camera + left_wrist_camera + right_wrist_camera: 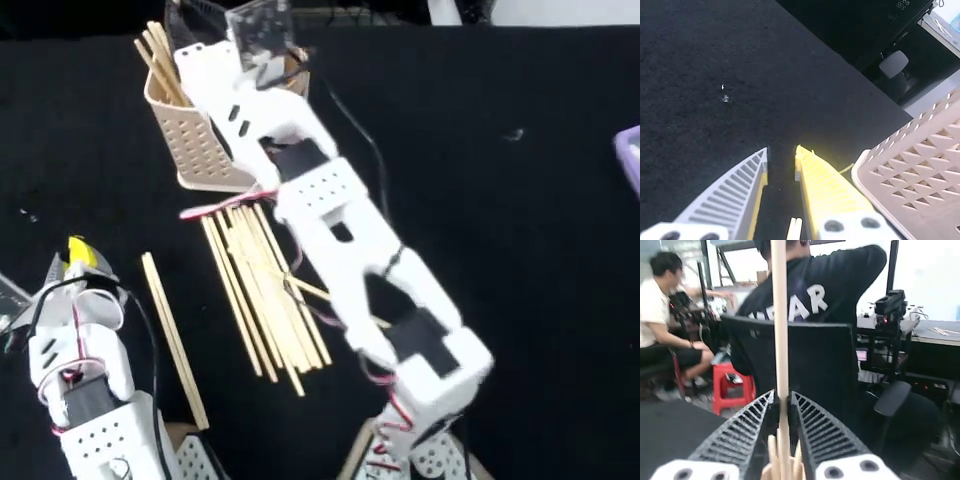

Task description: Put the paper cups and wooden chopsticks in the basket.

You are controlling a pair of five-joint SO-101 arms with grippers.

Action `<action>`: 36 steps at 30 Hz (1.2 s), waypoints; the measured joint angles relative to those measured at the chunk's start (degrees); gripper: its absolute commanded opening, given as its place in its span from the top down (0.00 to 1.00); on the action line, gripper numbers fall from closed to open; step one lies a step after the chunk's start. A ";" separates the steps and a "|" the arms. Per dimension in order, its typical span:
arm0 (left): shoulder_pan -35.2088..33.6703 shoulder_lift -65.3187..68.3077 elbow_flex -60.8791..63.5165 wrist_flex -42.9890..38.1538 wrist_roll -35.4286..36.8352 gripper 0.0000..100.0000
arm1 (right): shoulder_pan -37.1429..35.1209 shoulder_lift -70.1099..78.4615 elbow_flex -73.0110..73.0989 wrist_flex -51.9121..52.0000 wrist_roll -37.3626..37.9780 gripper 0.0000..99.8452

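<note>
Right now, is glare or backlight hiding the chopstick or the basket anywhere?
Right wrist view: bright windows behind, but the chopstick stands out against the dark chair. High view: even light, basket plain against the black table. Left wrist view: no glare.

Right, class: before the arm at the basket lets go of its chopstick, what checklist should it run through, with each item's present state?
1. Right hand shut on its chopstick: ok.
2. Right hand at the basket: ok.
3. Lower end of that chopstick inside the basket: cannot tell.
4. Left hand apart from the basket: ok.
5. All chopsticks off the table: not ok, a loose pile lies there.
</note>
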 measured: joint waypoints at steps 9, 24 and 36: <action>0.00 0.00 0.00 0.00 0.00 0.89 | 0.18 5.63 -2.20 5.19 3.87 0.87; 0.00 0.00 0.00 0.00 -2.11 0.90 | -0.26 -11.08 -2.20 44.31 4.04 0.88; 0.35 0.00 0.00 0.00 -2.73 0.90 | -2.02 -18.64 23.91 74.11 17.41 0.73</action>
